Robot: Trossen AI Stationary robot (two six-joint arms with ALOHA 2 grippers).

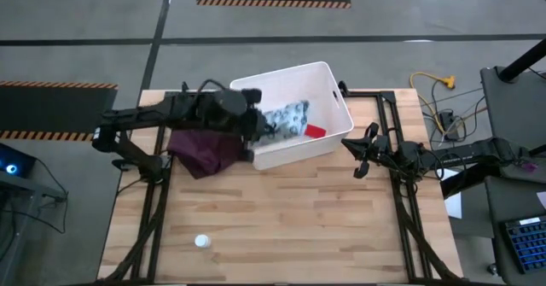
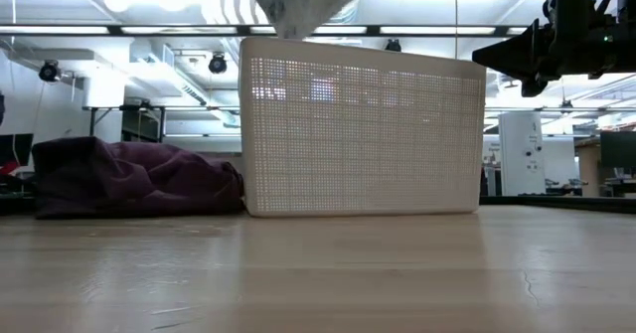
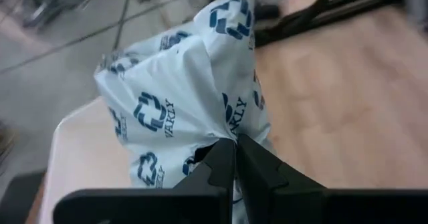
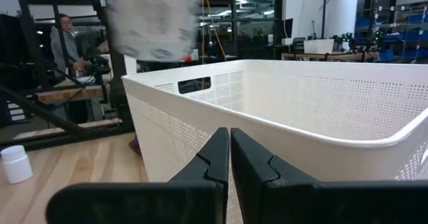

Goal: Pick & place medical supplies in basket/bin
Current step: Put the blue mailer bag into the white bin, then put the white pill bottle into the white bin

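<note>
- The light wooden slatted table carries everything, and the large white perforated plastic bin with tall sides and slot handles sits at its far middle, tilted a little out of square with the table edges.
- A crumpled maroon cloth lies on the table against the bin's left wall; it is not part of my job.
- My left hand reaches over the bin's left rim, its fingers pressed together on a fold of the pale blue-grey flat packet printed with dark emblems. The packet hangs above the bin's open top, with its free end trailing toward the bin's middle, so I judge the drop lies straight down from here.
- My right hand waits just beside the bin's right corner, low and level, fingers closed on nothing.
- A red oblong piece already lies on the bin floor, near the packet's trailing end.
- A small white round piece stands alone on the table's near left, well apart from the bin. It lies on the left arm's side, so I judge that arm the nearer for it.
</note>
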